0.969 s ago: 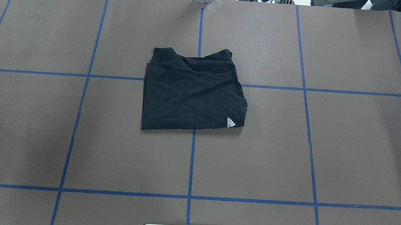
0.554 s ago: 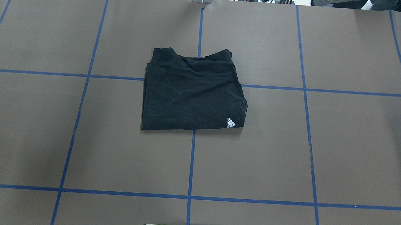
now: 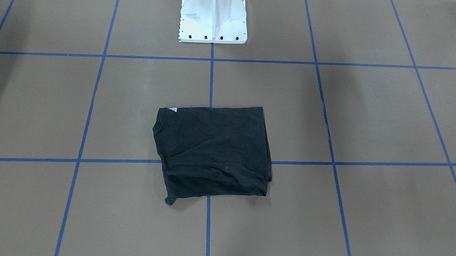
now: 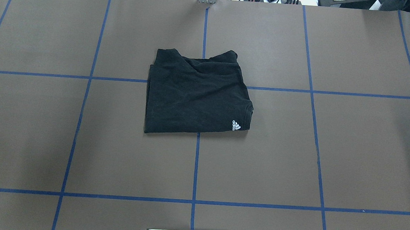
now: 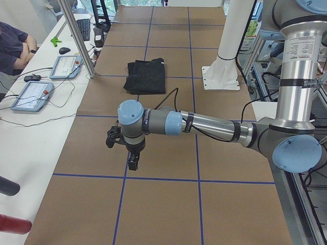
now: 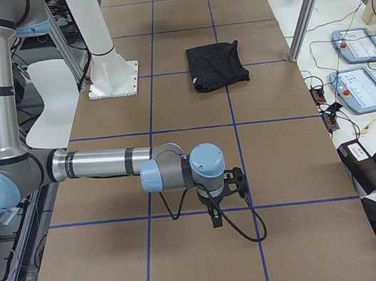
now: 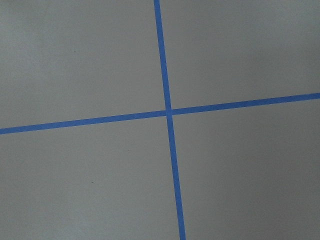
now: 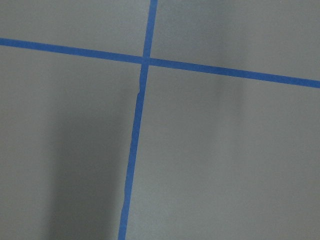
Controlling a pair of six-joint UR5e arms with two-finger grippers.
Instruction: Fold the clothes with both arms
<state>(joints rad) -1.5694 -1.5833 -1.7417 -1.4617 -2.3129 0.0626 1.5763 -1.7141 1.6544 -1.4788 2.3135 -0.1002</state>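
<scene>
The black T-shirt [image 4: 197, 93] lies folded into a rough rectangle at the middle of the brown table, also in the front-facing view [image 3: 211, 150]. Its chest print is hidden; a small white logo [image 4: 236, 125] shows at its near right corner. My left gripper [image 5: 132, 162] hangs over bare table far to the shirt's left, seen only in the left side view; I cannot tell if it is open. My right gripper [image 6: 215, 217] hangs far to the shirt's right, seen only in the right side view; I cannot tell its state either. Both wrist views show only table and blue tape.
The white pedestal base [image 3: 213, 15] stands at the robot side of the table. Blue tape lines [image 4: 196, 164] grid the brown cover. Control tablets [image 5: 30, 95] and cables lie on the white bench past the far edge, beside a metal post [image 5: 76, 35] and a seated operator [image 5: 10, 46].
</scene>
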